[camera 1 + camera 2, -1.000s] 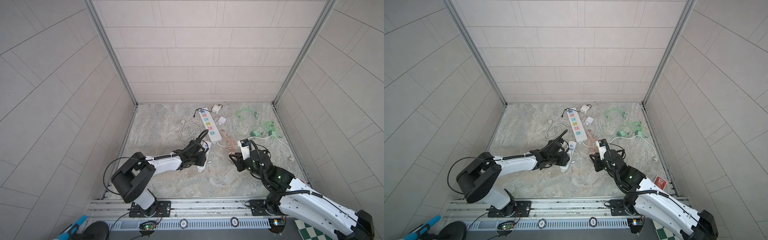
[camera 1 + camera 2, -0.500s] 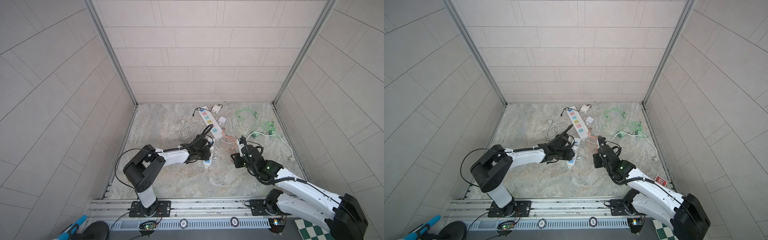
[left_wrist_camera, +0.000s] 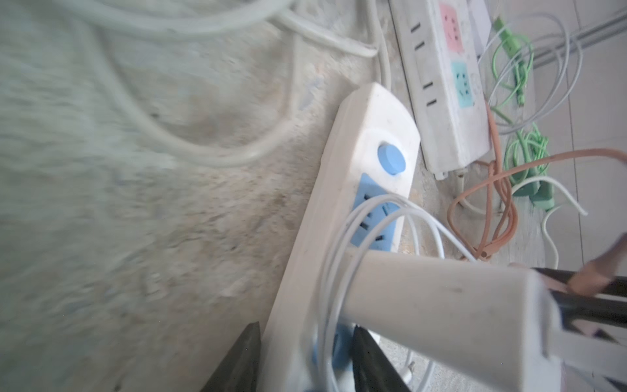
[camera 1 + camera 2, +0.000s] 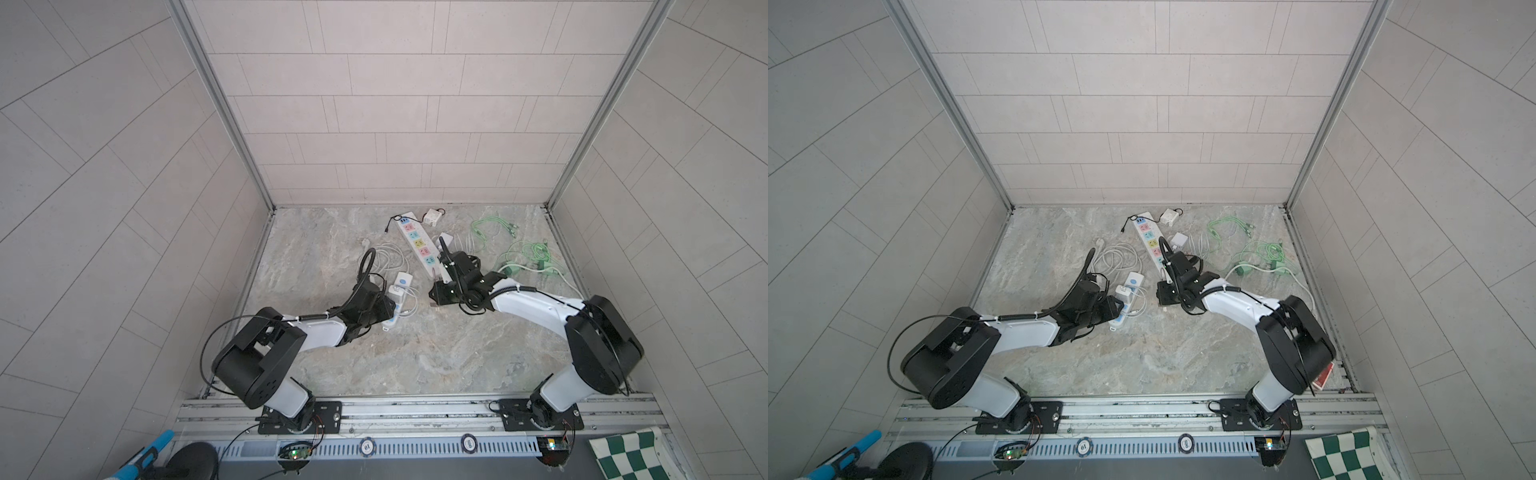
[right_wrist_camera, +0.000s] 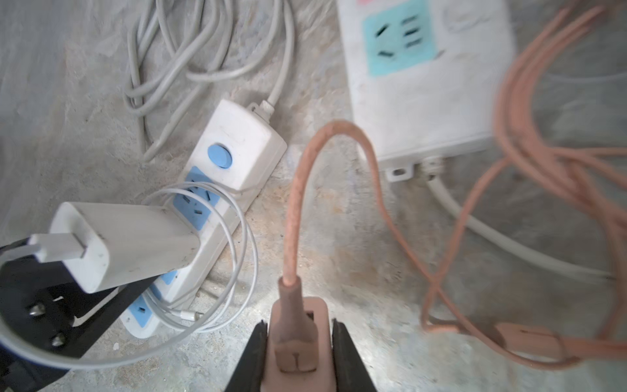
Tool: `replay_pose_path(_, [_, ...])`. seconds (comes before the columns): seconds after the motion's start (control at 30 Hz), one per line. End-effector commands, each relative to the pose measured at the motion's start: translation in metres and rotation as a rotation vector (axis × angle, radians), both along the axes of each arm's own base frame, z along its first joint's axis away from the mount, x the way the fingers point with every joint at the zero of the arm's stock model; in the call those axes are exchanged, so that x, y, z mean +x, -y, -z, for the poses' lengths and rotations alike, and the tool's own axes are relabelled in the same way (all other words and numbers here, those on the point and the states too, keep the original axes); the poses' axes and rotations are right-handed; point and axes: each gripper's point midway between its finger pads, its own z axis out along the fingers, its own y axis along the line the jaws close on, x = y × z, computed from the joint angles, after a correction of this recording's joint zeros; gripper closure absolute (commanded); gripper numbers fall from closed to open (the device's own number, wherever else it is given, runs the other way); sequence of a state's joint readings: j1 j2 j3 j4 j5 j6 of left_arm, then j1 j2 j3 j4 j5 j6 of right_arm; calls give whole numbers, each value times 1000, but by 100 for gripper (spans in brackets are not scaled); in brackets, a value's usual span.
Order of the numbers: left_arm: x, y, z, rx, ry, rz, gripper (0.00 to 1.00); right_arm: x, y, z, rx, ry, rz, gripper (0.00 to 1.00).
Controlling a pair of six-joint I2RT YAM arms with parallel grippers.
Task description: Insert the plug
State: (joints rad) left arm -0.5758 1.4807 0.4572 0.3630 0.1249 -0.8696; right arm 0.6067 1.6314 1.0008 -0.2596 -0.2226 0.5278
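Floor point(image 4: 415, 353): marbled slab. Both top views take it all in; the wrist views show patches only.

Long strip point(image 4: 419, 245): white with coloured sockets, lying diagonally toward the back wall. The right wrist view catches only its near end point(image 5: 424, 78).

Blue strip point(image 4: 402, 281): shorter, near the long strip's near end, on the left-arm side.

Green cables point(image 4: 528, 253): loose beyond the long strip. Seen in the top and left wrist views, not the right wrist view.

Charger point(image 5: 129, 244): white, standing in a blue strip socket, thin white lead looped round it. Its USB end shows only in the right wrist view.

Left gripper point(image 3: 305, 329): jaws too small to read from above. The left wrist view shows one each side of the blue strip, clamped on it.

Right gripper point(image 5: 300, 325): closed on the plug point(image 5: 295, 342), which only its wrist view shows clearly.

Plug: orange, in no socket, over bare floor between the two strips, prongs hidden. Orange cable point(image 5: 295, 203) arcs from it.
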Motion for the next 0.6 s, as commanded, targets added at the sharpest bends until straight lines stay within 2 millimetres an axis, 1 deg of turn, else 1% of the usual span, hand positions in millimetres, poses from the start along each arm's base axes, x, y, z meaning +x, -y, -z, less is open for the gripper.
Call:
replay_pose_path(0.0, [-14, -39, 20, 71, -58, -127, 54, -9, -24, 0, -4, -38, -77, 100])
replay_pose_path(0.07, [-22, -53, 20, 81, -57, -167, 54, -10, -41, -1, -4, -40, -112, 100])
replay_pose_path(0.17, [-35, -80, 18, 74, -18, -278, 54, -13, -66, 0, -18, -64, -174, 100])
replay_pose_path(0.27, [-42, -95, 4, 67, 33, -329, 54, -19, -93, 5, 11, -96, -237, 100])
replay_pose_path(0.37, [-45, -101, -14, 68, 77, -333, 52, -18, -112, 5, 68, -114, -255, 100])
replay_pose_path(0.47, [-47, -111, -29, 103, 125, -346, 48, -15, -121, 5, 96, -116, -255, 100])
replay_pose_path(0.57, [-48, -114, -36, 125, 139, -334, 46, -10, -132, 6, 115, -132, -267, 100])
